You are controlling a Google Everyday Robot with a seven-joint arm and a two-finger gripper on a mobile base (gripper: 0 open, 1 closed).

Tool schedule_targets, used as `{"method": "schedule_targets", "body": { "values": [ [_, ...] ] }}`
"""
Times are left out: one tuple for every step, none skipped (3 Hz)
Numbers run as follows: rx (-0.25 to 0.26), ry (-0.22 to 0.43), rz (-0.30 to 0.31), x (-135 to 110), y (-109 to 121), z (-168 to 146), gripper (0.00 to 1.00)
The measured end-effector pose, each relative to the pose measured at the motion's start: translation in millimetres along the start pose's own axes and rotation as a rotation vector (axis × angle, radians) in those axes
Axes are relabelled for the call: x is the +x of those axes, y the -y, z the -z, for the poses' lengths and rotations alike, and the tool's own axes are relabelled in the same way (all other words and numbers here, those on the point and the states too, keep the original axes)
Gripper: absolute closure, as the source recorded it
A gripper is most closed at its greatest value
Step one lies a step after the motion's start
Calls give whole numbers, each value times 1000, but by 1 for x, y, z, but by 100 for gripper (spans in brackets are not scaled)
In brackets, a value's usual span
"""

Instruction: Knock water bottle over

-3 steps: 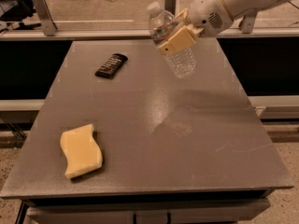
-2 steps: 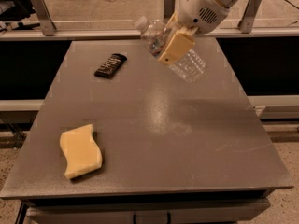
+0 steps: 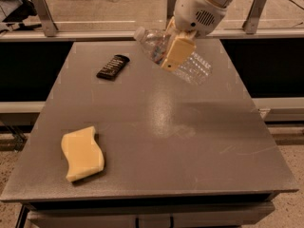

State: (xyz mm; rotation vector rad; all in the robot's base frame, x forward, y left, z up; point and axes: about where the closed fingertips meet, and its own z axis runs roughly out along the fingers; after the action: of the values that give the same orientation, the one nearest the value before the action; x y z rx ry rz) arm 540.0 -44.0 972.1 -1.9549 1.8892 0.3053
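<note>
Water bottle (image 3: 194,70) clear plastic; end effector (image 3: 175,55) against it, seemingly plastic.

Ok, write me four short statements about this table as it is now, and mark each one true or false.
1. The water bottle stands upright on the table. False: it is tilted well over, with its cap end pointing to the upper left of the view.
2. The gripper is right at the bottle, over the far part of the table. True.
3. The black remote lies to the left of the bottle in the view. True.
4. The yellow sponge lies against the remote. False: they are well apart, the sponge near the front left corner and the remote toward the far left.
</note>
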Motion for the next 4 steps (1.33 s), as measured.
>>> {"method": "schedule_targets", "body": {
  "values": [
    [-38,-114,32,-1,-12,-17,100],
    [-99,-345,104,-3,-46,-47,100],
    [-132,-549,172,9,-68,-77,100],
    [-164,-623,184,19,-77,-95,82]
  ]
}}
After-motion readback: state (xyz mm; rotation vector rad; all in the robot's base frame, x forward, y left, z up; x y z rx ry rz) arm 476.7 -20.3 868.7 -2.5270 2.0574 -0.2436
